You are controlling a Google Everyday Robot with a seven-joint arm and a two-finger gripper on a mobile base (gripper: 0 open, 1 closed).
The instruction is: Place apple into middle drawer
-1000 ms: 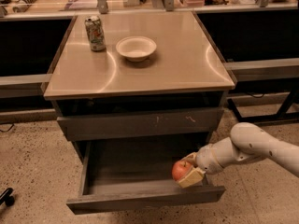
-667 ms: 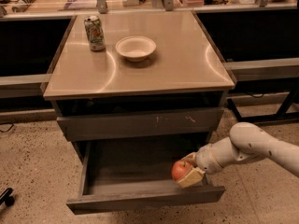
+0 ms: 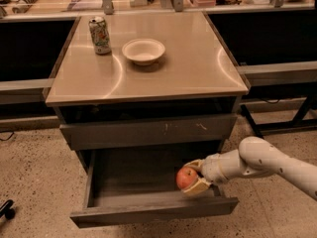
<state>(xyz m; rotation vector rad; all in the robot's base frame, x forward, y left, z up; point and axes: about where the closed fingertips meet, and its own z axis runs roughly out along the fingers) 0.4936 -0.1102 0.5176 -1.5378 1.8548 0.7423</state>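
The red-orange apple (image 3: 186, 177) sits between my gripper's fingers, held over the right front part of the open middle drawer (image 3: 148, 209). My gripper (image 3: 190, 178) reaches in from the right on a white arm and is shut on the apple, above the drawer's floor near its plain front panel. The drawer is pulled out below a closed grey drawer front with pale scratch marks (image 3: 148, 130).
The cabinet's tan top (image 3: 188, 68) carries a white bowl (image 3: 143, 51) and a drink can (image 3: 100, 34) at the back left. Black shelving stands on both sides. A speckled floor surrounds the cabinet. A small dark object (image 3: 6, 209) lies at the lower left.
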